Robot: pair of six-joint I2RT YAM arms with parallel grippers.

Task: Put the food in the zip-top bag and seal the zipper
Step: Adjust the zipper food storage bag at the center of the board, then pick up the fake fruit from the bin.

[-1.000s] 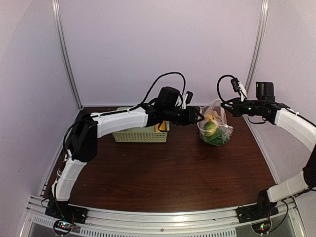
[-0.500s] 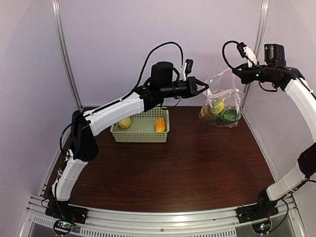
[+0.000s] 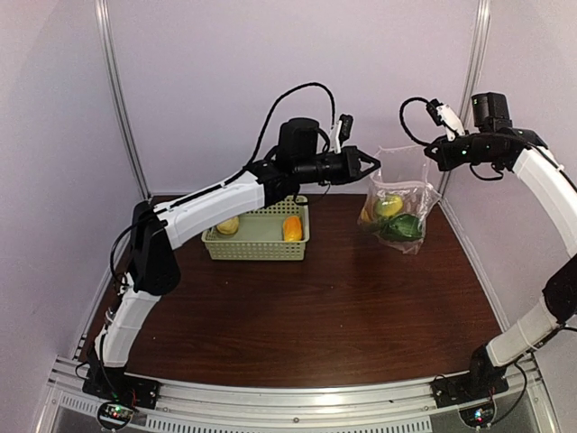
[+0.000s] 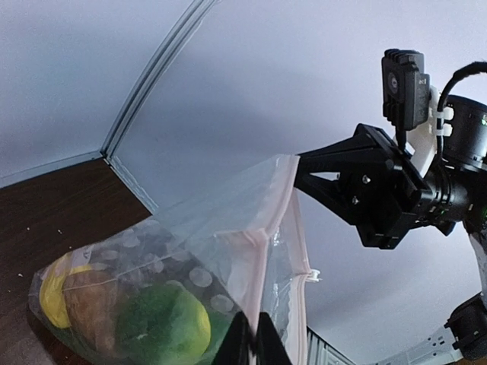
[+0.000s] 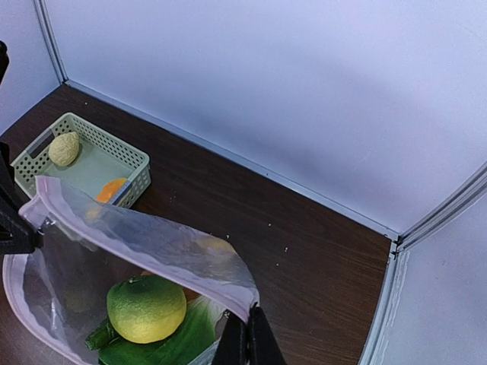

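Now the zip-top bag, a yellow-green fruit inside, hangs over the table's far right corner, zipper gaping, its mouth ends pinched in my left gripper and right gripper. An orange piece and a pale yellow piece lie in the basket; they need bagging before sealing, I'd say.

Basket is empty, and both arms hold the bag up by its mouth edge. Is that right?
Not quite. The basket is not empty: the top external view shows a pale yellow piece and an orange piece lying in it. The rest stands: the left gripper and the right gripper hold the bag up by its mouth edge.
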